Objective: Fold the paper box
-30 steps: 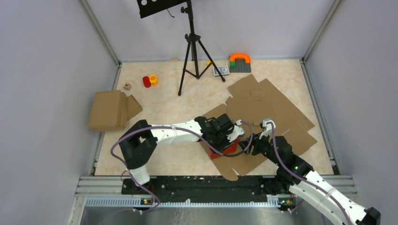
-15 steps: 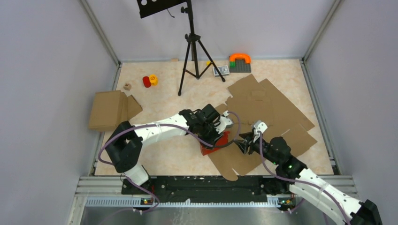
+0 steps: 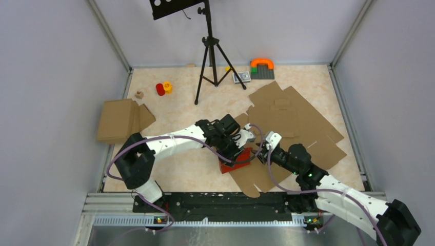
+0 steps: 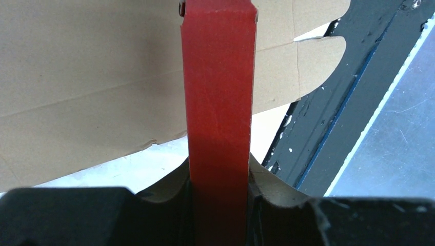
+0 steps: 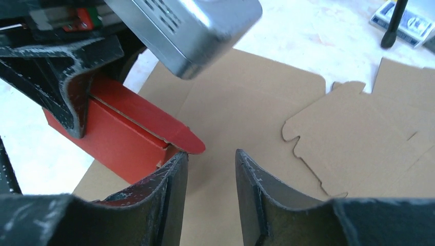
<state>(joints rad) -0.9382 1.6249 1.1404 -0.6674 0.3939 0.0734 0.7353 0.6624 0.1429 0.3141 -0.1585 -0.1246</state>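
The paper box (image 3: 235, 161) is a small bright red card box held above the edge of a brown cardboard sheet (image 3: 292, 120). My left gripper (image 3: 241, 148) is shut on it; in the left wrist view the red box (image 4: 219, 102) stands squeezed between the two fingers. In the right wrist view the box (image 5: 118, 130) lies at the left with a rounded end flap sticking out. My right gripper (image 5: 211, 159) is open, just right of that flap, its left fingertip (image 5: 177, 169) under the flap's edge. In the top view the right gripper (image 3: 260, 152) is beside the box's right end.
Large flat brown cardboard cut-outs (image 3: 287, 113) cover the right half of the table. A folded brown cardboard box (image 3: 120, 120) lies at the left. A black tripod (image 3: 209, 56) stands at the back. Small toys (image 3: 164, 88) and a brick plate (image 3: 262, 68) sit near the far wall.
My left gripper carried the red box a little left and up, and is still moving slowly. My right gripper moved left toward the box's right end and now sits at the flap.
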